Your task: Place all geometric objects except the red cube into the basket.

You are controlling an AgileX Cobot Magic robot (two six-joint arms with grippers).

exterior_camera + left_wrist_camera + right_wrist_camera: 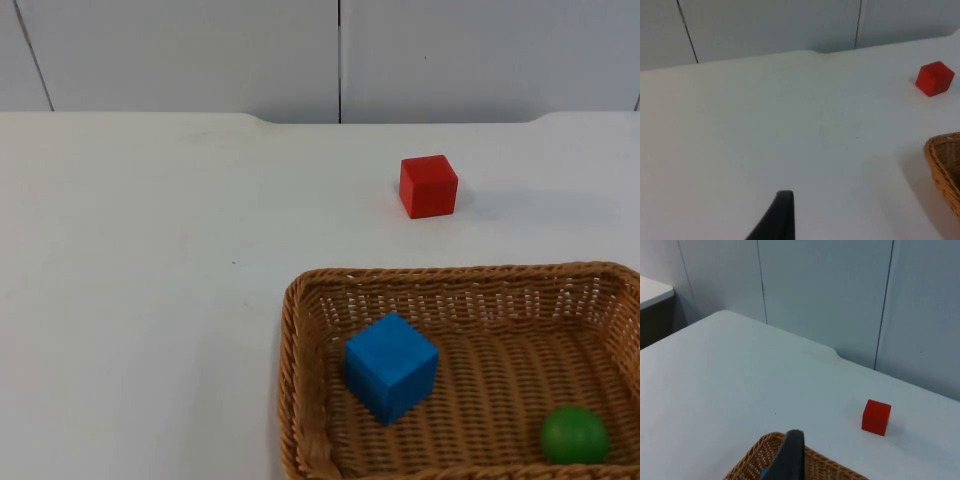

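Left gripper [777, 220] hangs above bare white table [140, 300], one black tapered fingertip in its wrist view — can't tell if the fingers are apart or together. Right gripper [790, 455] sits over the near edge of the basket [300, 400], one black fingertip visible, state likewise can't tell. Basket is woven tan wicker, rectangular with rounded corners and a braided rim, long axis running left-right across the top view, at the front right of the table. Inside it: blue cube [390, 366], matte, sharp-edged, turned so a corner edge faces the camera, near the basket's left end; green ball [574, 435], smooth, round, at the front right of the basket floor, well apart from the blue cube. Red cube [428, 186] — matte, square, slightly rotated — stands on the table beyond the basket's far rim, not touching it, short of the grey panelled partition wall [200, 50].
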